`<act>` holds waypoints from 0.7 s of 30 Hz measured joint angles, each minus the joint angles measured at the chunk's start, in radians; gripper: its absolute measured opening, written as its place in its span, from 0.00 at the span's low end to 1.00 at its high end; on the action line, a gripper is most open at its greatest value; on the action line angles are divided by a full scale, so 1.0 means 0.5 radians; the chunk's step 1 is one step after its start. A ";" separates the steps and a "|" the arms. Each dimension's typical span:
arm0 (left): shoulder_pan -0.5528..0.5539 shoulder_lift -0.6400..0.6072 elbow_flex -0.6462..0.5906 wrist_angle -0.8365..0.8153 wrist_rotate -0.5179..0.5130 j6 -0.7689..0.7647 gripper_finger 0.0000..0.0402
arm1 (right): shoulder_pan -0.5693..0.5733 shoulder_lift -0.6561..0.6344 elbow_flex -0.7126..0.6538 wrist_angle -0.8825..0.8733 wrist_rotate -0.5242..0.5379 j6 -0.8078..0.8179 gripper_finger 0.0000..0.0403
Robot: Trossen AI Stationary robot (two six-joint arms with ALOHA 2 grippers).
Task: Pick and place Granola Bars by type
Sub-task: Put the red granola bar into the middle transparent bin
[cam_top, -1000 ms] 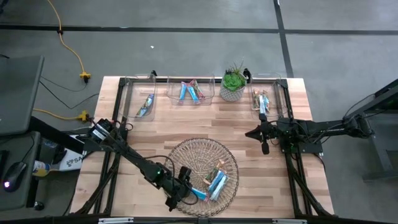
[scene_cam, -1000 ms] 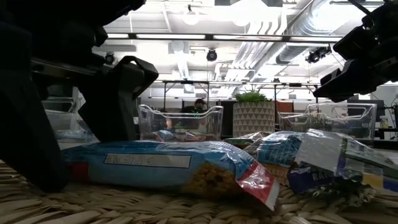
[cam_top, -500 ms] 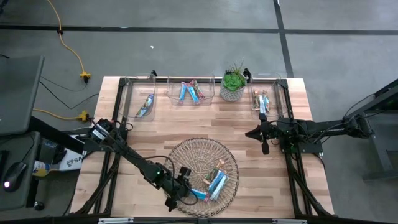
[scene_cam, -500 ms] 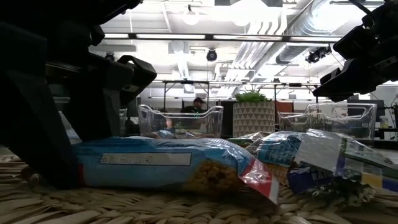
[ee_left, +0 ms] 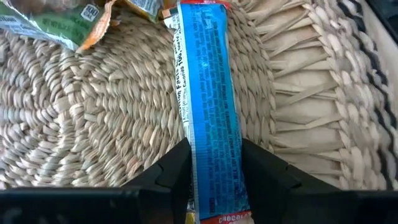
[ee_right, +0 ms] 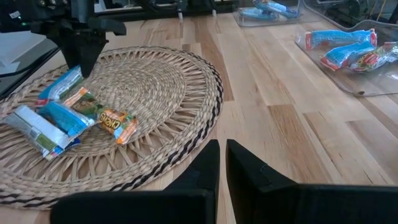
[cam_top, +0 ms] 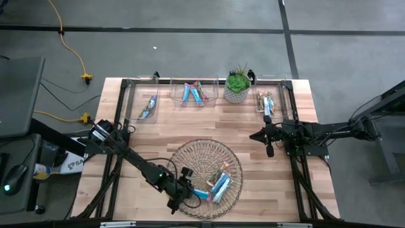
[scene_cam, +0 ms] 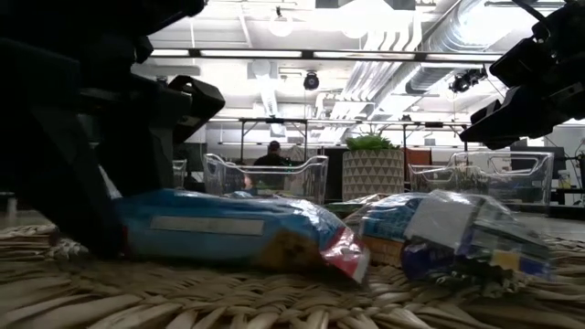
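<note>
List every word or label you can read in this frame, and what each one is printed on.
"choco": cut off at the picture edge, on the red end of the blue bar between the left gripper's jaws; its side print reads "Facts" and "Calories 100", the rest is too small to read.
"CHEW": only partly legible, on the orange bar in the woven basket.
"SA": the start of a hidden word, on the white box beside the table.
All other wrappers: blurred, unreadable.

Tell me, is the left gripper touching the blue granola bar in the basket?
Touching. The left wrist view shows the left gripper with both fingers pressed against the sides of the blue granola bar.
</note>
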 joint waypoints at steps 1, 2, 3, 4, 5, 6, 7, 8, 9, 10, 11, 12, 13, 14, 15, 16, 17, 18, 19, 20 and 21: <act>-0.001 -0.003 0.001 -0.012 0.006 -0.001 0.30 | 0.000 0.000 0.000 0.000 0.000 0.000 0.03; -0.001 -0.003 0.002 -0.031 0.007 -0.001 0.30 | 0.000 0.001 0.000 0.002 0.001 0.000 0.03; -0.002 -0.003 0.002 -0.038 0.006 -0.001 0.30 | 0.000 0.000 0.000 0.002 0.001 0.000 0.03; -0.002 -0.004 0.002 -0.047 0.007 -0.001 0.29 | 0.000 0.000 0.000 0.002 0.000 0.000 0.03; -0.002 -0.005 0.003 -0.052 0.009 -0.002 0.28 | 0.000 0.000 0.000 0.002 0.001 0.000 0.03; -0.002 -0.005 0.003 -0.052 0.017 -0.001 0.27 | 0.000 0.000 0.000 0.002 0.000 0.000 0.03; -0.002 -0.005 0.003 -0.052 0.037 -0.002 0.26 | 0.000 0.000 0.000 0.002 0.000 0.000 0.03; -0.001 -0.005 0.003 -0.051 0.052 -0.001 0.25 | 0.000 0.000 0.000 0.002 0.000 0.000 0.03; 0.000 -0.005 0.003 -0.051 0.066 -0.002 0.23 | 0.000 0.000 0.000 0.002 0.000 0.000 0.03; 0.000 -0.005 0.004 -0.051 0.078 -0.001 0.22 | 0.000 0.000 0.000 0.002 0.000 0.000 0.03; 0.000 -0.006 0.004 -0.051 0.097 -0.002 0.21 | 0.000 0.000 0.000 0.002 0.000 0.000 0.03; 0.001 -0.007 0.004 -0.049 0.117 -0.002 0.20 | 0.000 0.000 0.000 0.002 0.000 0.000 0.03; 0.001 -0.007 0.008 -0.052 0.141 -0.002 0.20 | 0.000 0.000 0.000 0.002 0.000 0.000 0.03; 0.001 -0.007 0.021 -0.065 0.175 -0.002 0.19 | 0.000 0.000 0.000 0.002 0.001 0.000 0.03; 0.000 -0.007 0.038 -0.085 0.210 -0.002 0.19 | 0.000 0.000 0.000 0.002 0.000 0.000 0.03; 0.000 -0.007 0.059 -0.101 0.252 -0.001 0.19 | 0.000 0.000 0.000 0.002 0.000 0.000 0.03; -0.001 -0.006 0.089 -0.114 0.293 -0.001 0.19 | 0.000 0.000 0.000 0.002 0.000 0.000 0.03; -0.002 -0.006 0.122 -0.128 0.320 0.002 0.19 | 0.000 0.000 0.000 0.002 0.000 0.000 0.03; -0.002 -0.006 0.158 -0.142 0.331 0.024 0.19 | 0.000 0.000 0.000 0.002 0.000 0.000 0.03; -0.002 -0.006 0.198 -0.168 0.342 0.047 0.19 | 0.000 0.000 0.000 0.002 0.000 0.000 0.03; -0.002 -0.006 0.237 -0.206 0.347 0.076 0.19 | 0.000 0.000 0.000 0.002 0.000 0.000 0.03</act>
